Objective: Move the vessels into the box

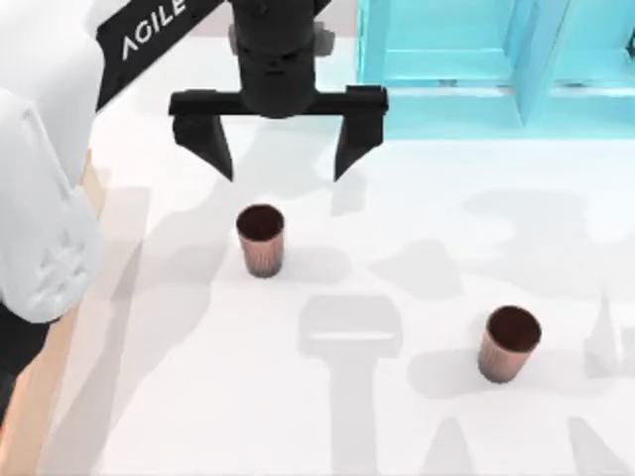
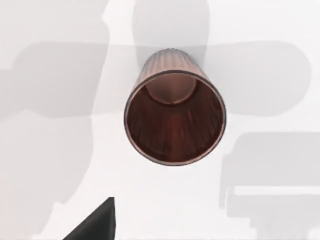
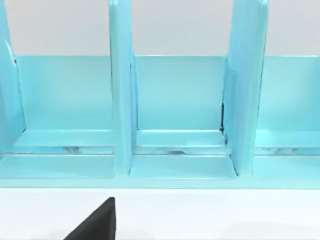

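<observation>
Left hand (image 1: 281, 149) spread above left cup (image 1: 261, 239); arm cropped.

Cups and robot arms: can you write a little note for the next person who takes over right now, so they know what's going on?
Left gripper: open, hanging above the table just behind the left cup, holding nothing.
Right gripper: a dark fingertip shows in its wrist view, facing the cyan shelf frame; parked.
Left cup: upright on the white table, seen from above in the left wrist view.
Right cup: upright, toward the table's right side.
Box: the cyan shelf frame at the table's back right.
Done: nothing yet. Left: grasp each cup and set it in the box.
</observation>
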You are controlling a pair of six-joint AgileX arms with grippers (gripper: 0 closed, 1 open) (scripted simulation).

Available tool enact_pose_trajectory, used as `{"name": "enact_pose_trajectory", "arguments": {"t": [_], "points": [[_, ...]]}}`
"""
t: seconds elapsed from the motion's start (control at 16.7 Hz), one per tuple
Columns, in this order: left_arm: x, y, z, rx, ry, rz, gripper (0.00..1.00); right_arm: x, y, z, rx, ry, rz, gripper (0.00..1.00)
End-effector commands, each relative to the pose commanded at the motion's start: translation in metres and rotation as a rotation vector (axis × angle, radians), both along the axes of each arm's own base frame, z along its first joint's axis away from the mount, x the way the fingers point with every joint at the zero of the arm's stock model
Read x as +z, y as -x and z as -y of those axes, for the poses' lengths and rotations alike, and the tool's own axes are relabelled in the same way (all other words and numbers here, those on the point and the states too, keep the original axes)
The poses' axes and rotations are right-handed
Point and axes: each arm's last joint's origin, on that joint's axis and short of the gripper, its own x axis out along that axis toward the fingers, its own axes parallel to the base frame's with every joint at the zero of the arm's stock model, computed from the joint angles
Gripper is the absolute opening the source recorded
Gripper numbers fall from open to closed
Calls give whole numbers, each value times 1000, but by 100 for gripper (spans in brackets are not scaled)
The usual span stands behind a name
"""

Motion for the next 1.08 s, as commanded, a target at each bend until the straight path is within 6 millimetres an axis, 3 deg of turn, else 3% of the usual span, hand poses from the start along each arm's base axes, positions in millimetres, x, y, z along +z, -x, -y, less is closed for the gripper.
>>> {"name": "enact_pose_trajectory", "arguments": {"t": [0.42,1.08], "points": [[-8,-1,1,0,0,0,100,0,0,0,0,0,0,100],[-98,0,0,0,0,0,100,0,0,0,0,0,0,100]]}}
